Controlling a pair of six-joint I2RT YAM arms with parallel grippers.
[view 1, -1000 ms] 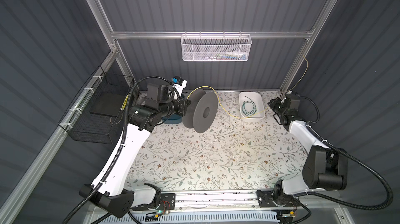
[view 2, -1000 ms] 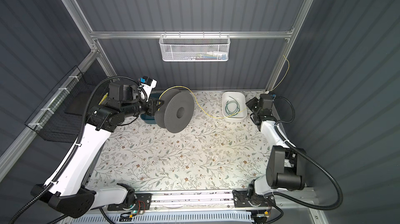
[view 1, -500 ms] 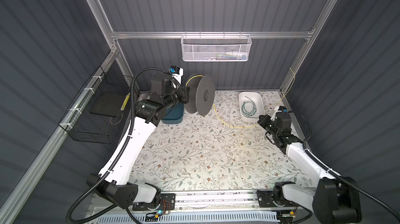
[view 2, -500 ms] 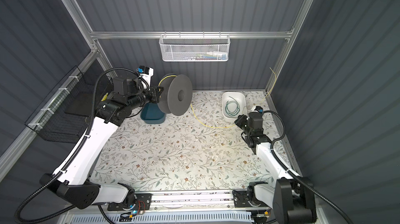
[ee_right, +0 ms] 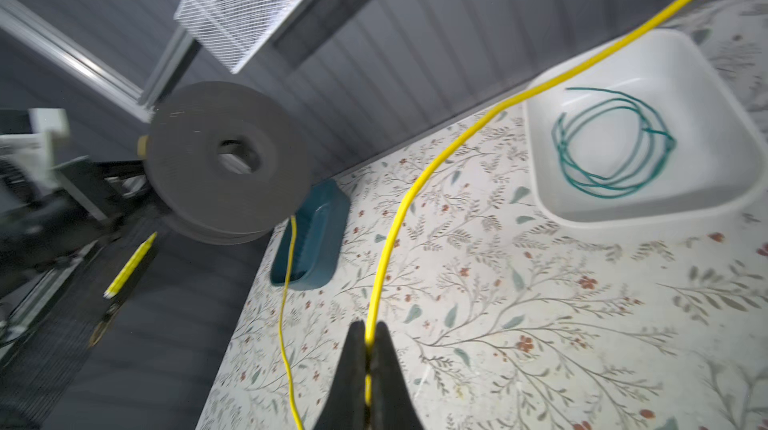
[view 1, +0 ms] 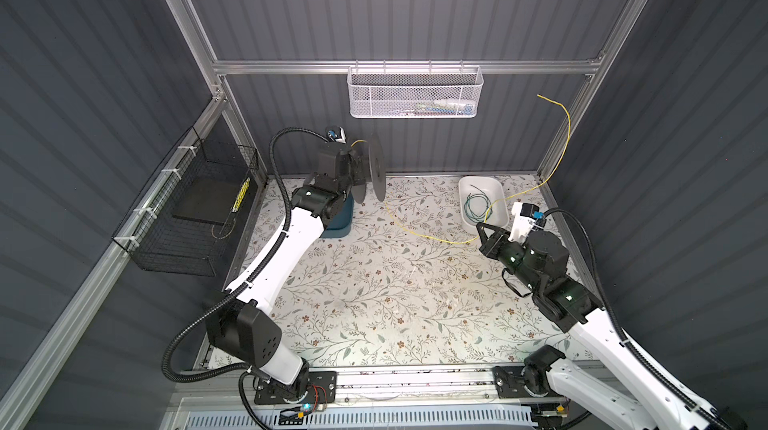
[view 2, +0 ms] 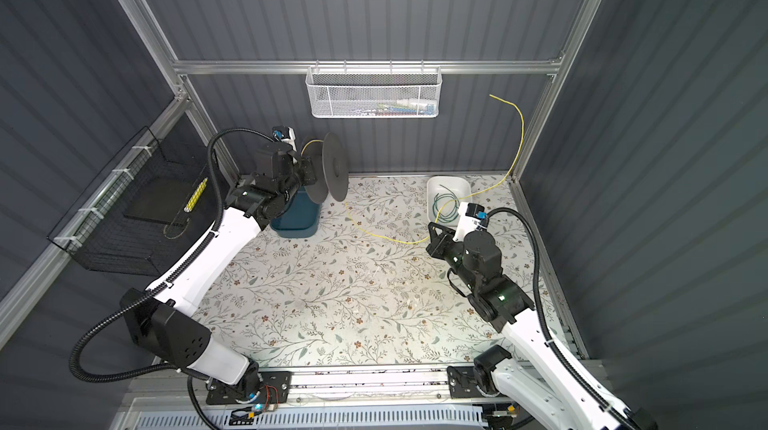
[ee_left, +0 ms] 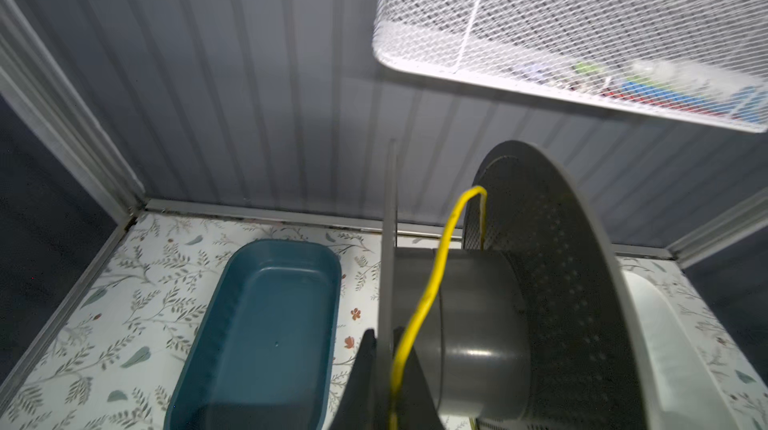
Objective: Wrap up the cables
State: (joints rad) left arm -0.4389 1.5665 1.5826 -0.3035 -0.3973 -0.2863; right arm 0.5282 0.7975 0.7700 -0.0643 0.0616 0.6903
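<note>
The yellow cable (view 1: 432, 238) (view 2: 390, 239) runs from the dark grey spool (view 1: 376, 172) (view 2: 334, 166) across the floral table and through my right gripper (view 1: 480, 229) (ee_right: 369, 330). From there its free end springs up by the back right post. That gripper is shut on the yellow cable (ee_right: 415, 191). My left gripper (view 1: 354, 174) (ee_left: 384, 336) holds the spool (ee_left: 478, 324) in the air, shut on its near flange, with the yellow cable (ee_left: 440, 257) pinched beside it. The green cable (view 1: 476, 203) (ee_right: 611, 145) lies coiled in the white tray (view 1: 492, 186).
A teal bin (view 1: 338, 220) stands on the table under the spool. A white mesh basket (view 1: 415, 95) hangs on the back rail above. A black wire basket (view 1: 187, 215) is fixed to the left wall. Aluminium posts frame the back corners.
My right gripper drew the yellow cable from the back right corner forward and toward the table's middle. The left arm lowered the spool slightly and turned it nearly edge-on. The cable's free end swung up.
</note>
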